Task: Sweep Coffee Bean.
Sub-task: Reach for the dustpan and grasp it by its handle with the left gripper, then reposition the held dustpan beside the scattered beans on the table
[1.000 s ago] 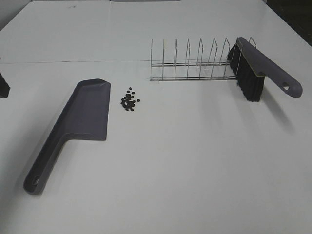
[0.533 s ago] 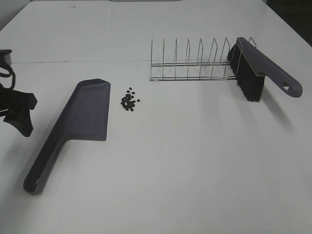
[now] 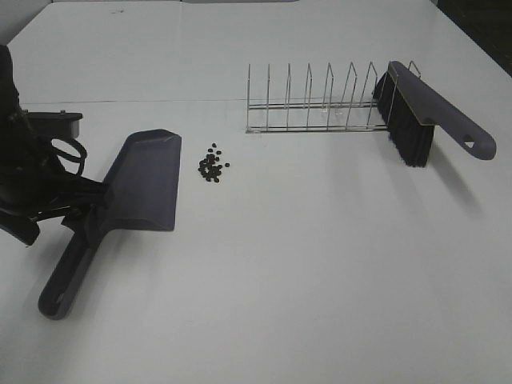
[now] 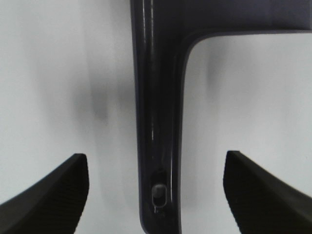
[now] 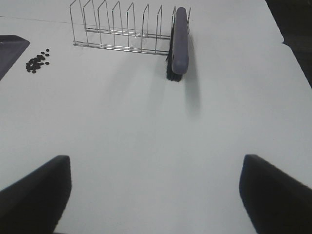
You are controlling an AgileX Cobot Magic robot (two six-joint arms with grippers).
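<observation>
A grey-purple dustpan lies flat at the left of the table, handle toward the front. A small pile of dark coffee beans sits just right of its mouth. A grey-purple brush with black bristles leans at the right end of a wire rack. My left gripper is open over the dustpan handle, one finger on each side and apart from it. My right gripper is open and empty above bare table. The right wrist view shows the beans and the brush far ahead.
The wire rack stands behind the beans at the middle right. The table is white. Its far right edge meets a dark area. A corner of the dustpan shows in the right wrist view.
My left arm has come in from the left edge and now sits over the dustpan handle. The dustpan, beans and brush have not moved.
</observation>
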